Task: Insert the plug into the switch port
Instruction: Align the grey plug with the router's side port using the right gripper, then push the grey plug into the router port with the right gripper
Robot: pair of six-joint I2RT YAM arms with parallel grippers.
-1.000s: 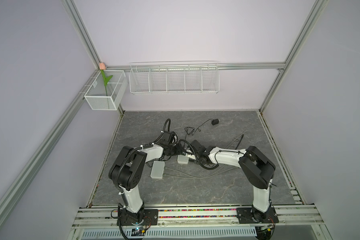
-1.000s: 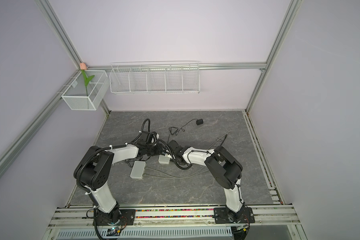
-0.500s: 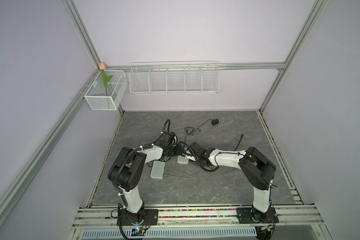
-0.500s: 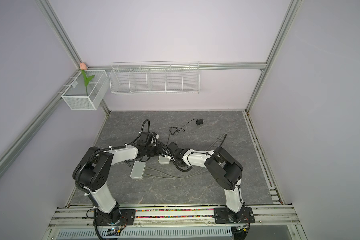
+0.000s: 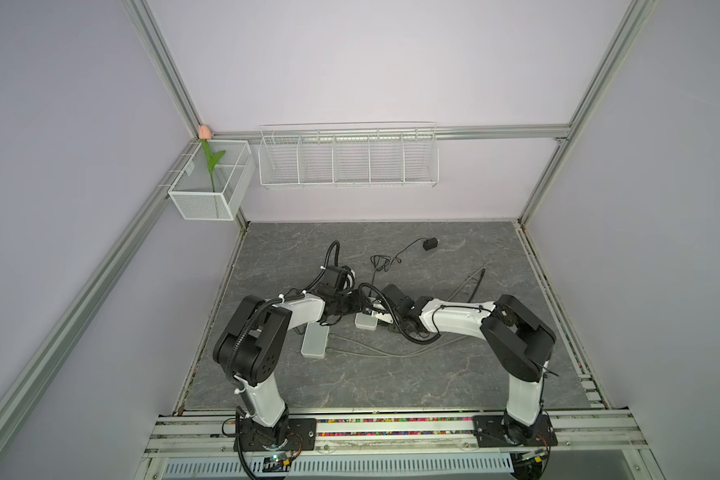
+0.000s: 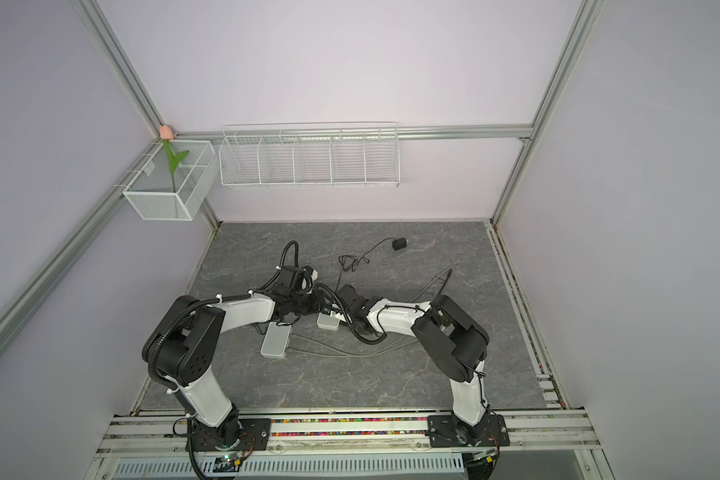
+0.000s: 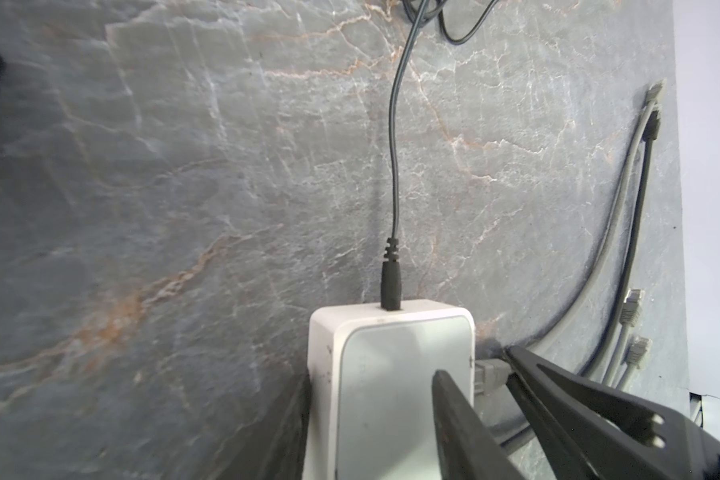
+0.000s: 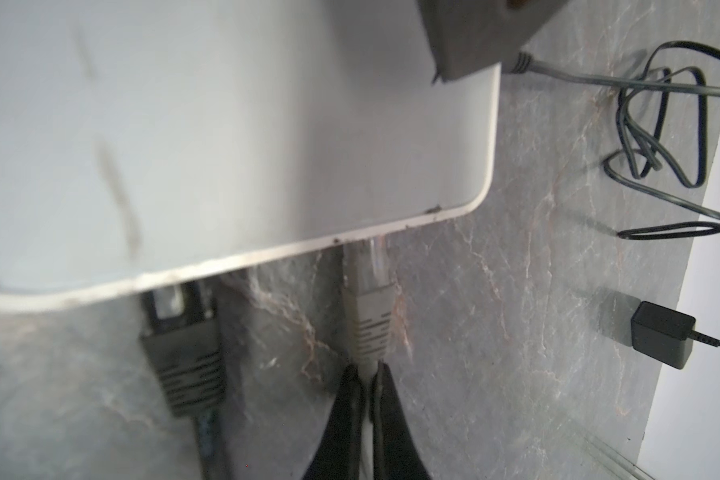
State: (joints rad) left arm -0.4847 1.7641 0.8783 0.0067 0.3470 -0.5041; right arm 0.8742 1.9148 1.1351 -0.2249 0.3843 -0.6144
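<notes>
The switch (image 7: 391, 374) is a small white box lying on the grey table, seen in both top views (image 5: 366, 321) (image 6: 328, 321). My left gripper (image 7: 371, 378) is closed across the switch, one finger on each side. The grey plug (image 8: 368, 324) points at the switch's (image 8: 225, 124) side edge. Its clear tip reaches under that edge at a port; how deep it sits I cannot tell. My right gripper (image 8: 366, 370) is shut on the grey cable just behind the plug. The two grippers (image 5: 352, 307) (image 5: 381, 316) meet at the switch.
A darker plug (image 8: 184, 353) sits in a neighbouring port. A black power lead (image 7: 391, 282) enters the switch's far end, and its adapter (image 5: 430, 243) lies further back. A larger white box (image 5: 314, 340) lies near the left arm. Loose grey network cables (image 7: 632, 316) trail to the right.
Almost nothing has changed. The right gripper has shifted slightly at the switch's side with the cable. The left gripper and the switch have shifted slightly towards the front.
</notes>
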